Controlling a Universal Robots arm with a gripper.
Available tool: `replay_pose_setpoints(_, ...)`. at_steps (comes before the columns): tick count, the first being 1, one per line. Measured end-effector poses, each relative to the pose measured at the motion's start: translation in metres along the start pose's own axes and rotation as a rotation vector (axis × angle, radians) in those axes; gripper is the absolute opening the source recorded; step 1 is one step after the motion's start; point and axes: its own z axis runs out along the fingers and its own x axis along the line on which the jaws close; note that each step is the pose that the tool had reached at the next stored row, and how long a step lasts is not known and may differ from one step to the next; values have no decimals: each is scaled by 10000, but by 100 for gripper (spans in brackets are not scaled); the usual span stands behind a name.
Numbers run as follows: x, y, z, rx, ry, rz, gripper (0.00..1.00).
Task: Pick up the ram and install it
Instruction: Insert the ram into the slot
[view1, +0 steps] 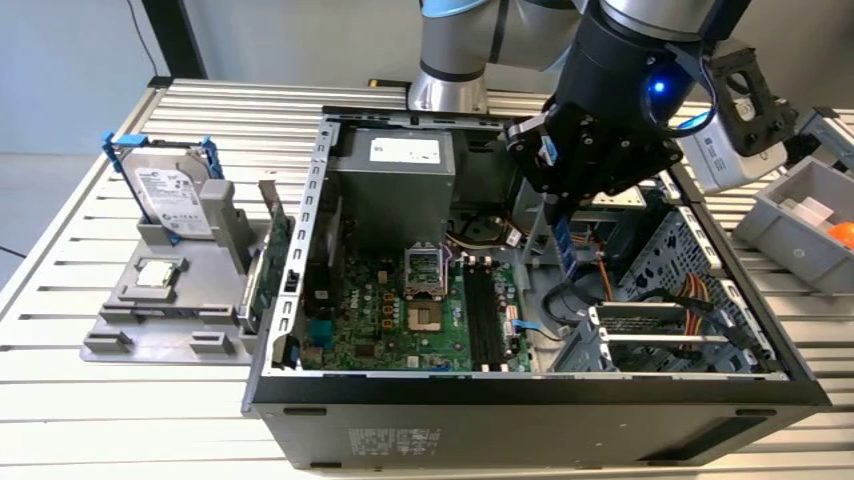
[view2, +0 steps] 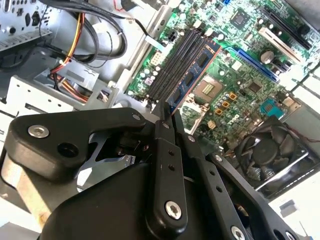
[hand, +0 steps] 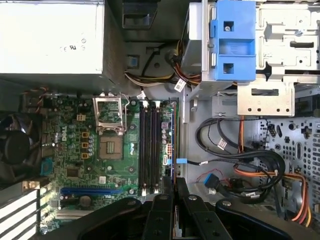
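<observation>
My gripper (view1: 558, 215) is shut on the ram (view1: 569, 248), a thin bluish-green stick that hangs on edge below the fingers, inside the open computer case (view1: 287, 300). In the second wrist view the ram (view2: 196, 70) runs out from the closed gripper (view2: 167, 112), showing dark chips. The first wrist view has the gripper (hand: 174, 186) holding the ram (hand: 173, 145) edge-on, above the motherboard's edge and just beside the black memory slots (hand: 149, 145). From the exterior view, the memory slots (view1: 483, 320) lie below the ram, toward the exterior view's left.
A silver hard drive (view1: 171, 195) and a small square processor chip (view1: 158, 272) sit on a grey stand left of the case. Inside the case are the power supply (view1: 400, 165), the processor socket (view1: 424, 270), loose cables (view1: 694, 300) and a blue drive bracket (hand: 232, 40). A grey bin (view1: 801, 225) stands at right.
</observation>
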Motion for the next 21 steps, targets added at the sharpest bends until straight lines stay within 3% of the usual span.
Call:
replay_pose_setpoints(11,-20,10,31,0,-20,294,0)
replay_pose_setpoints(21,-40,80,71,1,-24,338,0)
